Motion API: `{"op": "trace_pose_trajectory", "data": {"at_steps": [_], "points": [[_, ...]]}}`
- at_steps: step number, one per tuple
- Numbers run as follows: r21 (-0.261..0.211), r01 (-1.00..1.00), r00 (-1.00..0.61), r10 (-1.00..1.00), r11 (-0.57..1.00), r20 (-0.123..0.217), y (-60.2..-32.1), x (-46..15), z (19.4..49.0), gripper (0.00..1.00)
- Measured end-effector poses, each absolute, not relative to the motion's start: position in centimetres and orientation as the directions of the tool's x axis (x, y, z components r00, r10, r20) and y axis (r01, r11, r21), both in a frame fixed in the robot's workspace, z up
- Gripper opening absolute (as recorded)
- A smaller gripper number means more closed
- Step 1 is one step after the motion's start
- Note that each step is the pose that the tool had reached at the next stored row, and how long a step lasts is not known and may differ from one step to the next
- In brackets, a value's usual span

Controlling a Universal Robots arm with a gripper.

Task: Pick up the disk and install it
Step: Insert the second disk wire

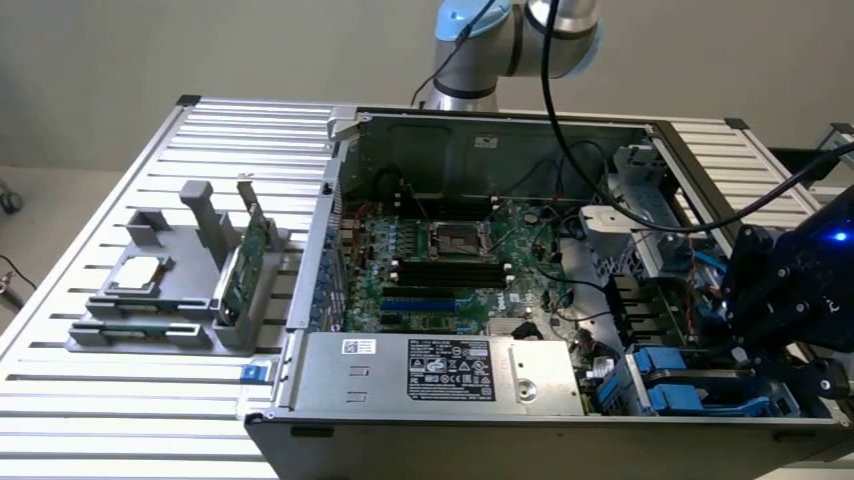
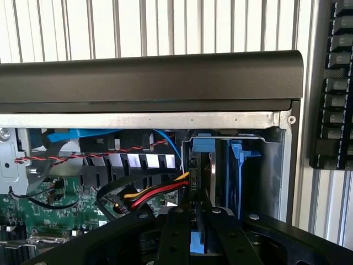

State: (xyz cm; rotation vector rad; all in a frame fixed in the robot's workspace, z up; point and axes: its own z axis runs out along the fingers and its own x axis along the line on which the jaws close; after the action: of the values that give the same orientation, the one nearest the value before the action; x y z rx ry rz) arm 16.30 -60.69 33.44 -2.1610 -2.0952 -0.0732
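The disk [image 2: 212, 165], a thin drive standing on edge in its blue plastic carrier, sits upright in the drive bay at the front corner of the open computer case [image 1: 400, 400], directly under the pincer [image 2: 199, 232]. In the wrist view the pincer's two black fingers [image 2: 226, 232] stand close together on either side of the disk's upper edge, a strip of blue showing in the narrow gap between them, so the pincer reads as clamped on the disk. Just beside the pincer, a bundle of red, yellow and black wires [image 2: 157, 190] runs across toward the bay, and a twisted red-and-black pair [image 2: 88, 155] stretches further off along the case wall. Beyond the pincer lies the dark front bezel [image 2: 149, 77] of the case. In the exterior view the arm's black wrist [image 1: 787, 290] hangs over the same corner, with blue drive carriers [image 1: 694, 385] beneath it. Farther away sit the green motherboard [image 1: 447, 260] and the silver power supply [image 1: 441, 370]. Well apart from the pincer, on the slatted surface [image 1: 120, 400], a grey fixture [image 1: 174, 290] holds a small square chip [image 1: 140, 272] and a green circuit card [image 1: 240, 270].
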Motion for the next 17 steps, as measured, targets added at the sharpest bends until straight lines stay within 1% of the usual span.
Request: {"op": "trace_pose_trajectory", "data": {"at_steps": [4,17], "points": [[-0.059,0.998,0.034,0.993,-0.028,0.115,-60.51,16.30,33.44,0.17],[-0.050,0.998,0.033,0.994,-0.029,0.101,-60.28,16.31,33.42,0.17]]}}
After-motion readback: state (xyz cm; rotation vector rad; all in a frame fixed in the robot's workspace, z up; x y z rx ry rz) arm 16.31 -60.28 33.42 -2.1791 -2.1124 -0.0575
